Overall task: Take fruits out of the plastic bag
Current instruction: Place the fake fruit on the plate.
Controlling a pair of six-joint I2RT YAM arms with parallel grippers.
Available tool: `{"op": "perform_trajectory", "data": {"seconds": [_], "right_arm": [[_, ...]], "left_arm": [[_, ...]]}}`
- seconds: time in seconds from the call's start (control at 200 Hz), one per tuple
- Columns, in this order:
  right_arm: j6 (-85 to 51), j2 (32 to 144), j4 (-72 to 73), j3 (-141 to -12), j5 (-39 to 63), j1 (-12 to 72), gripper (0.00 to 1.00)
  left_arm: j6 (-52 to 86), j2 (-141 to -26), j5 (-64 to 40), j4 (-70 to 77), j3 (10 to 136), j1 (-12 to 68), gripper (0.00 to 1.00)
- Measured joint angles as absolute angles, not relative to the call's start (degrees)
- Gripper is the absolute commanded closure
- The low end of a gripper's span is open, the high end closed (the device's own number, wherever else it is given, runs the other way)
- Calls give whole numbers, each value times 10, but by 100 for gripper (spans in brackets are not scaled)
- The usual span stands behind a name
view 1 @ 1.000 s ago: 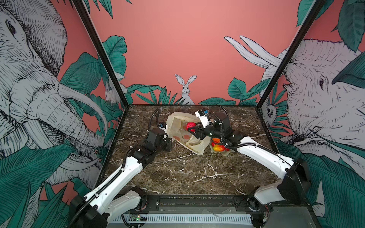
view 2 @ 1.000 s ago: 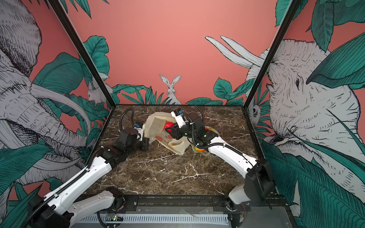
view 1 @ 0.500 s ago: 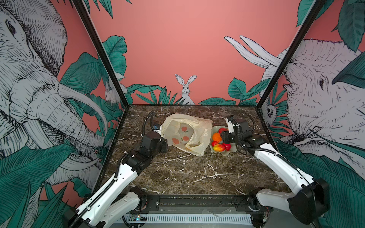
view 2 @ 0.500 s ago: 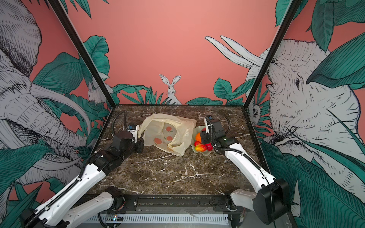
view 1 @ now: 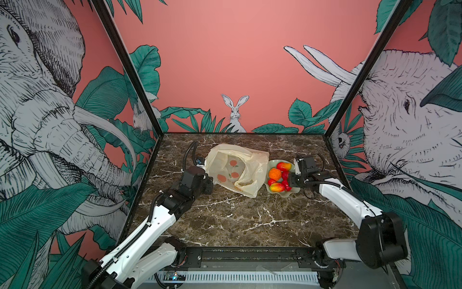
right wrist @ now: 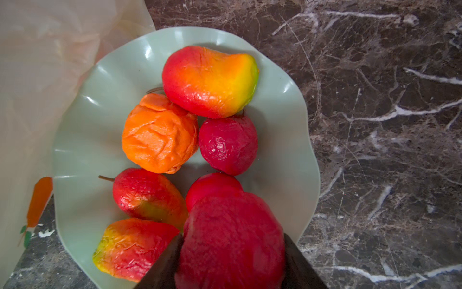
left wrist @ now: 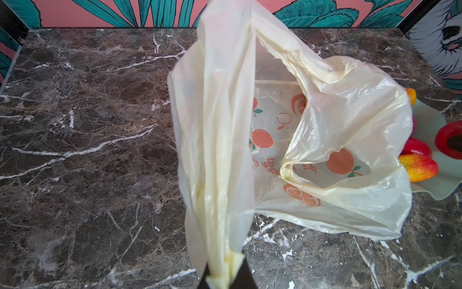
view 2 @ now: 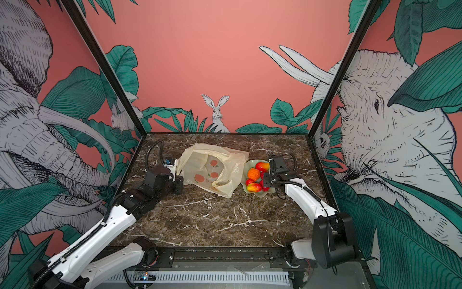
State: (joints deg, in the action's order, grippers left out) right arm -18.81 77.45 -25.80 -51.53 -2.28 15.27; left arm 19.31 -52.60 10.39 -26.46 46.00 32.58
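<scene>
Evidently the right pincer is gripping a red fruit, its dark fingers pressing against both sides, and it is hovering over the dish. Six other fruits are lying inside the dish, among them an orange and a red-yellow oval one. Whether the held fruit is already touching the dish I cannot tell.

The plastic bag is slumping on the worktop just beside the dish, its film lapping against the rim on the side facing the left arm. The left pincer is closed on the bag's bunched handle, pulling the mouth open. Inside, only printed fruit pictures are showing, so the bag is probably empty, though a fold is hiding one corner.

Their glossy, wrinkled skins are suggesting light, squashy, hollow fruits. A moderate squeeze across the widest middle should suit them, since a shiny rounded end could be slipping out. The bag is looking thin, limp and nearly weightless, so the gathered handle is the sound place to hold it.
</scene>
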Motion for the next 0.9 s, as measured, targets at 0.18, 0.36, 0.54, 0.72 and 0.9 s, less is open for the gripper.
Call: {"op": "perform_trajectory", "data": {"seconds": [0.18, 0.36, 0.54, 0.72, 0.9], "right_arm": [[-188, 780, -245, -515, -31, 149, 28], [-185, 780, -243, -515, -41, 149, 23], [-180, 807, -244, -522, -46, 148, 23], [-178, 837, -246, -524, -42, 148, 22], [-178, 843, -248, -537, -32, 148, 22]], "left_arm": [[193, -526, 98, -266, 460, 326, 100], [193, -526, 95, -267, 460, 326, 100], [193, -526, 94, -267, 460, 326, 100], [195, -524, 93, -267, 460, 326, 100], [197, -524, 90, -267, 460, 326, 100]]}}
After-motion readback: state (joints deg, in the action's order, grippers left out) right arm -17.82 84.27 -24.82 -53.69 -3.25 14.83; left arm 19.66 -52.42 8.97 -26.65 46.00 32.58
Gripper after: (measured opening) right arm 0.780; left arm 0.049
